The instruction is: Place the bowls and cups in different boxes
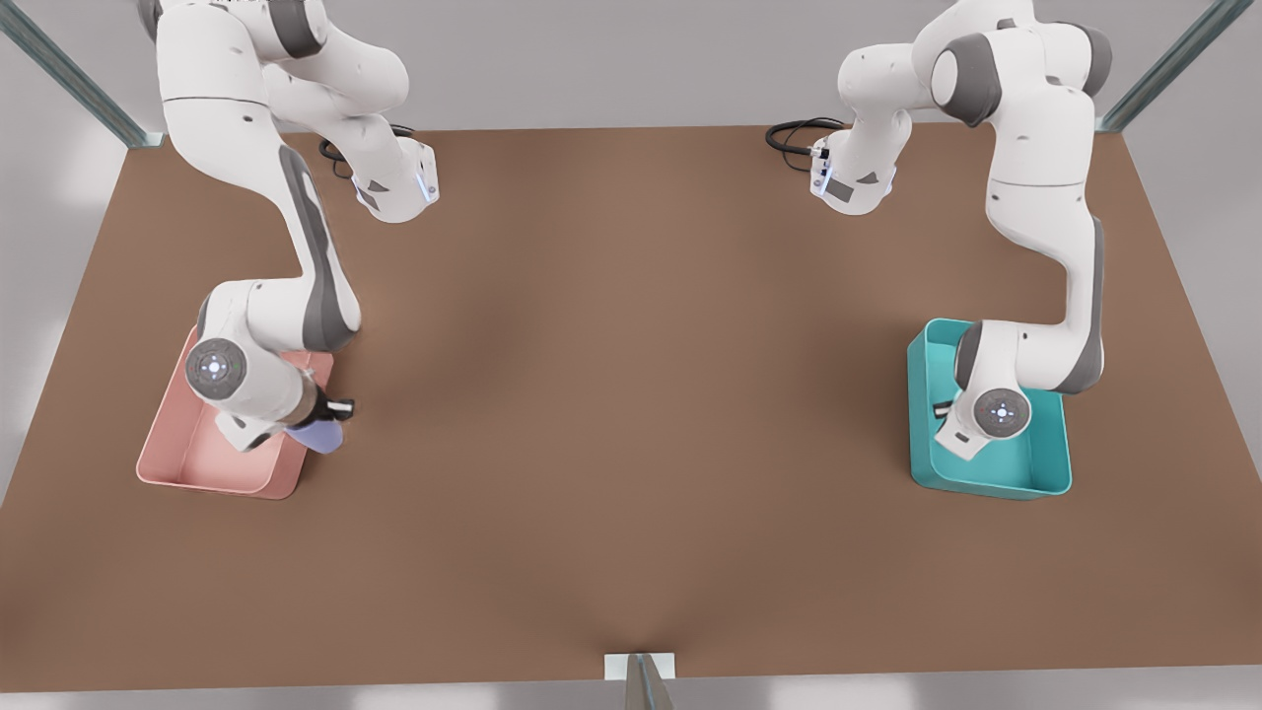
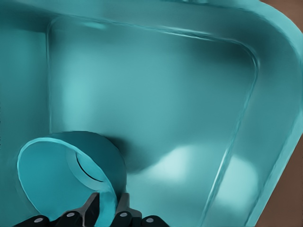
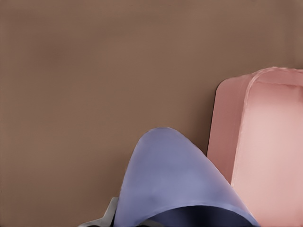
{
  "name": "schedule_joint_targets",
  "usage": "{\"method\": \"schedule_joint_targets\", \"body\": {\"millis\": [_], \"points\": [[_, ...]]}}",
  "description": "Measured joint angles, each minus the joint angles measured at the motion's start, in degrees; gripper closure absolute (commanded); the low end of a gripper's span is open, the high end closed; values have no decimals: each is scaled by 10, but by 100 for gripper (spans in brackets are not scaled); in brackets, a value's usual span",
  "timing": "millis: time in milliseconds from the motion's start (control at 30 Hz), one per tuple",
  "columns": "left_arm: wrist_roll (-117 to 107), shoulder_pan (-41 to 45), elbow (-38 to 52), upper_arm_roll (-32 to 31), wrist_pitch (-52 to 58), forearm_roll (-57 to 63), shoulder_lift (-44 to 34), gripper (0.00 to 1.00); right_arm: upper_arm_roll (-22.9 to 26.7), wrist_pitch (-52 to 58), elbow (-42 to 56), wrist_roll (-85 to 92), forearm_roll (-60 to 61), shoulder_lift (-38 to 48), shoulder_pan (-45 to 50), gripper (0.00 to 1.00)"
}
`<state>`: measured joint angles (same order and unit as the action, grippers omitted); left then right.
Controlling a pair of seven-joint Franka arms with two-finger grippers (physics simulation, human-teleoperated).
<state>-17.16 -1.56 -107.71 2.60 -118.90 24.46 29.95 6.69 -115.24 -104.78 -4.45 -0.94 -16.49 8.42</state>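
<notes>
1. At the front view's left, the pale pink box (image 1: pixel 173 449) sits on the brown table (image 1: pixel 631 394). The right gripper (image 1: pixel 330 409) hangs at that box's near corner, pinching the lavender cup (image 1: pixel 317 435).
2. In the right wrist view the cup (image 3: pixel 175 184) lies tilted between the fingers, its body over the bare table just beside the pink box's rim (image 3: pixel 227 127), not yet over the inside. I judge it light and stiff, with a smooth tapered wall that could slide in a weak pinch; a hold across the rim, one finger inside and one outside, suits it best.
3. At the front view's right, the teal box (image 1: pixel 1045 473) holds the left gripper (image 1: pixel 951 409), lowered inside its walls.
4. In the left wrist view the left gripper (image 2: pixel 106 213) is pressed on the rim of the teal bowl (image 2: pixel 61 175), one finger inside and one outside, with the bowl tipped on edge low over the box floor (image 2: pixel 156 104). The bowl looks light, rigid and slick; its thin rim is the sensible place to grip.
</notes>
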Motion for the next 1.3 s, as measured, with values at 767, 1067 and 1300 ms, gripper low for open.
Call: {"method": "schedule_joint_targets", "body": {"millis": [767,1067,1300], "points": [[55,5,329,-178,443,-178,-146,0,25,50,130,145,-9,-215,-157,0],[69,4,329,-177,457,-177,-142,0,24,66,122,165,-11,-159,-150,0],[75,3,329,-177,459,-177,-142,0,25,236,312,158,-5,-70,-11,0]]}}
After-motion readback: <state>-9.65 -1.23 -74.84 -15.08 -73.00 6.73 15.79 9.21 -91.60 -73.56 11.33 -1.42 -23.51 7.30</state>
